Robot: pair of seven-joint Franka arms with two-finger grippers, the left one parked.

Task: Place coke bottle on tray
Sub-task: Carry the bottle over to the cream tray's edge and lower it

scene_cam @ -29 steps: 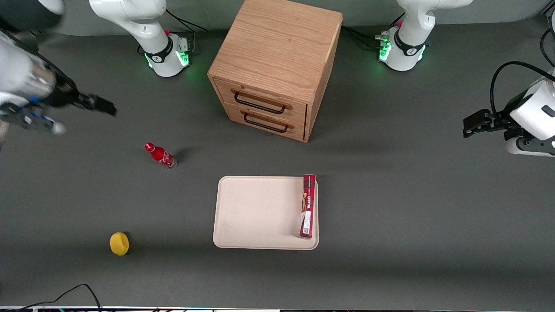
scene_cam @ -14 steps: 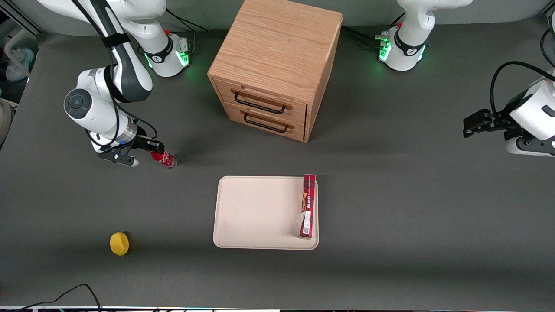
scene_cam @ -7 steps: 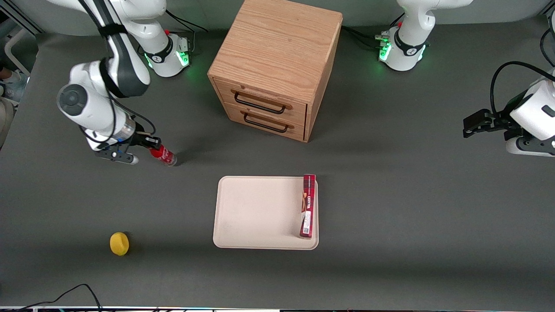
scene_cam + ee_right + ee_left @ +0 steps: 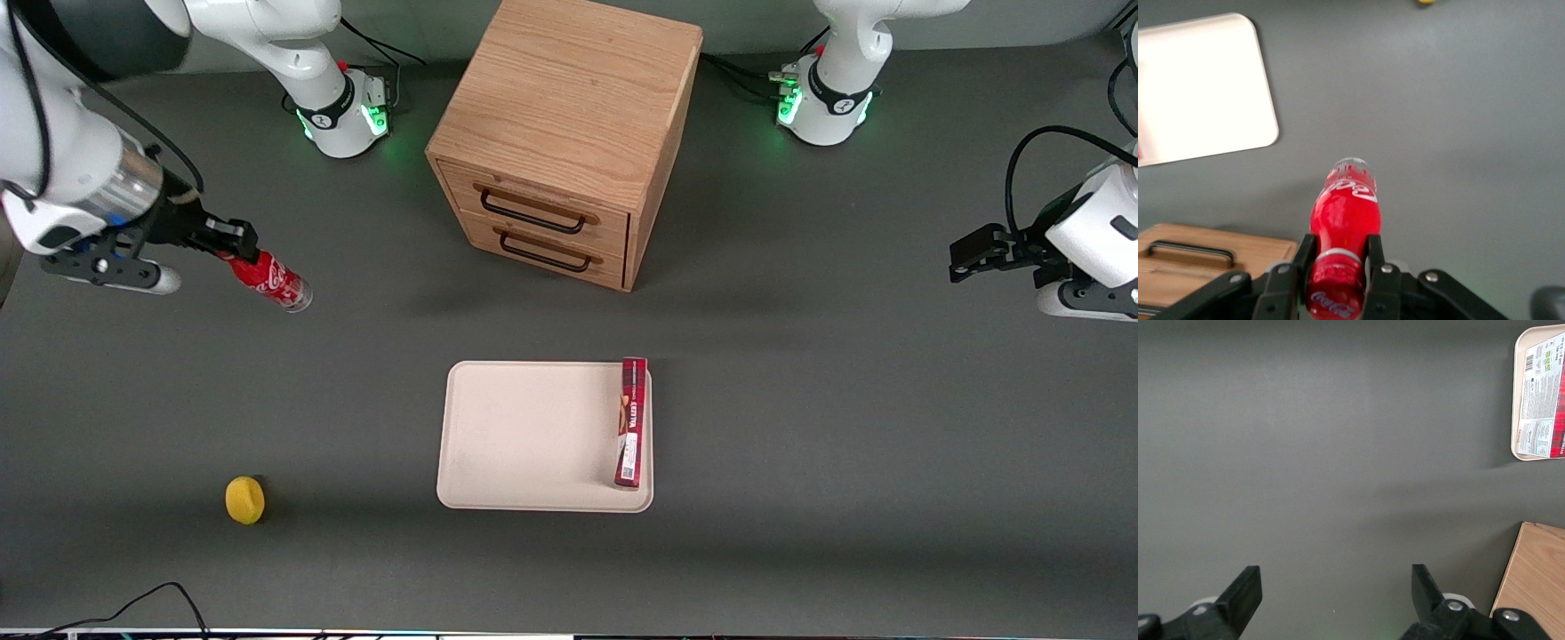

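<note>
Bottle (image 4: pixel 271 281) is up in the air right now, pinched at the cap by the claw (image 4: pixel 233 242), out toward the working arm's end of the worktop (image 4: pixel 800 427). The wrist view shows it best: the two fingers (image 4: pixel 1383 280) are clamped either side of the cap, and the body hangs down with the clear base lowest. Cap grab makes sense to me, since it's the narrowest bit and the claw stays clear of the fat part when it gets set down.

Tray (image 4: pixel 533 436) is nearer the front camera than the cabinet (image 4: pixel 564 133) and well apart from the bottle, so the carry looks barely started. A long red box (image 4: pixel 631 425) sits along the tray edge toward the parked arm's end, which leaves most of the tray bare. I'd aim for that bare part so nothing bumps the box. There's also a yellow lemon-looking thing (image 4: pixel 244 500) on the worktop, not involved.

Writing: white Coca-Cola script is readable on the bottle body, and again on the cap. The box has print and what looks like a barcode panel, but I can't make out the words.
</note>
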